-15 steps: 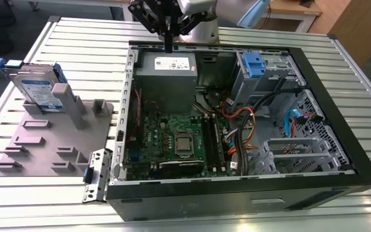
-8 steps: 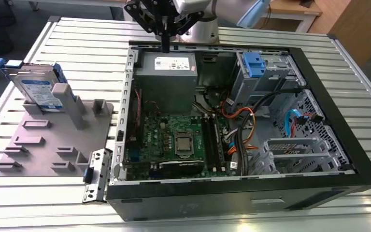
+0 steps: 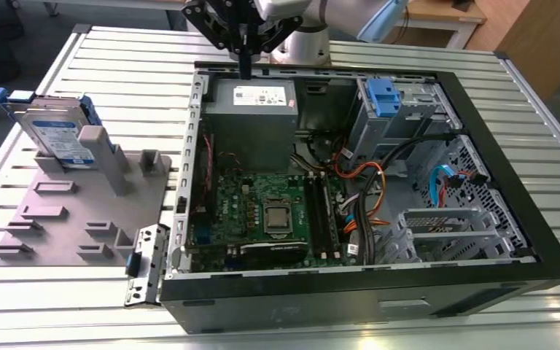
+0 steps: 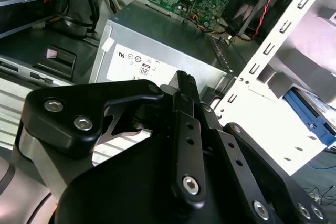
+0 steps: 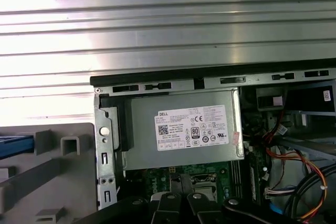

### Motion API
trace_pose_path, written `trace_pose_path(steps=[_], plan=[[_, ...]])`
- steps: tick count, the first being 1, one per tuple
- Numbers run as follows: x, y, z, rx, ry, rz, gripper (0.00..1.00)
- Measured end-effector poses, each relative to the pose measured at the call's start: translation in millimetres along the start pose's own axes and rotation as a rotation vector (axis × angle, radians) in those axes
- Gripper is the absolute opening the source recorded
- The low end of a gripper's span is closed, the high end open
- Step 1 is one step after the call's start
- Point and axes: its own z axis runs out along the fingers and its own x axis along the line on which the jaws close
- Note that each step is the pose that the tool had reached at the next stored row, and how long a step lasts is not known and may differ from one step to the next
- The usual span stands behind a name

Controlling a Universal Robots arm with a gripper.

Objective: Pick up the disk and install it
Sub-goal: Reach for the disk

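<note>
The disk (image 3: 55, 135), a silver drive with a white-and-blue label in blue rails, stands on edge in a grey holder (image 3: 76, 211) on the exterior view's left, outside the computer case. The second wrist view catches its blue rail (image 4: 311, 117) past the case wall, and the first wrist view shows a blue sliver of the disk (image 5: 14, 146). My gripper (image 3: 246, 71) hangs over the case's far edge, above the grey power supply (image 3: 253, 108), well apart from the disk. Its fingers (image 4: 184, 85) are pressed together, shut on nothing.
The open computer case (image 3: 358, 281) lies on a slatted metal table (image 3: 114, 58). Inside are a green motherboard (image 3: 260, 211), cable bundles (image 3: 367, 189) and a drive cage holding a small blue bracket (image 3: 382, 96). A loose metal bracket (image 3: 144, 266) lies by the holder.
</note>
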Motion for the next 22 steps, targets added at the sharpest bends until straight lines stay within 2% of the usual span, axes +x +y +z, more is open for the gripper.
trace_pose_path(steps=[6, 22], plan=[[0.6, 0.0, 0.0, 0.0000, -0.0001, 0.000, 0.11], [11.4, -0.9, -0.3, 0.0000, 0.0000, 0.000, 0.11]])
